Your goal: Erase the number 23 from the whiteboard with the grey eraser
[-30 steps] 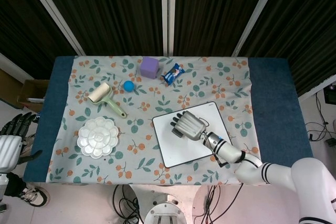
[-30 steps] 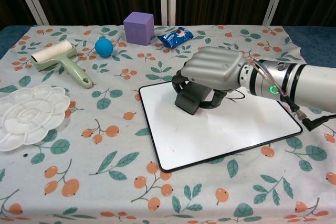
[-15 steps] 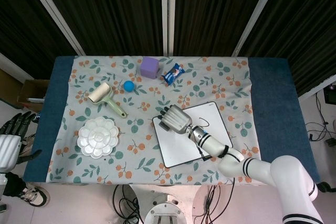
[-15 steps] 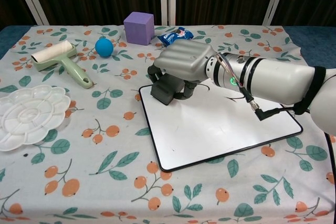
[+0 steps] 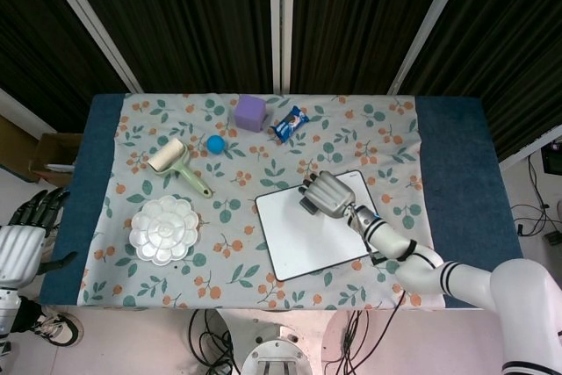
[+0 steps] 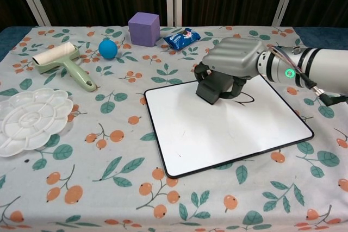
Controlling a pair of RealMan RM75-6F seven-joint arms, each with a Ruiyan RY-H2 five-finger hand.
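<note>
Right hand (image 6: 234, 58) grips the eraser (image 6: 212, 89) from above on the whiteboard (image 6: 228, 129); light, stiff block, I'd hold its sides.

The right hand (image 6: 235, 58) is covered by a ribbed silver-grey shell with dark fingers. A green light and thin cables are seen at the white wrist. The left hand (image 5: 25, 230) has black fingers.

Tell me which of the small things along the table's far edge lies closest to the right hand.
The blue snack packet. It lies just behind the right hand, while the purple cube and blue ball sit further left.
</note>
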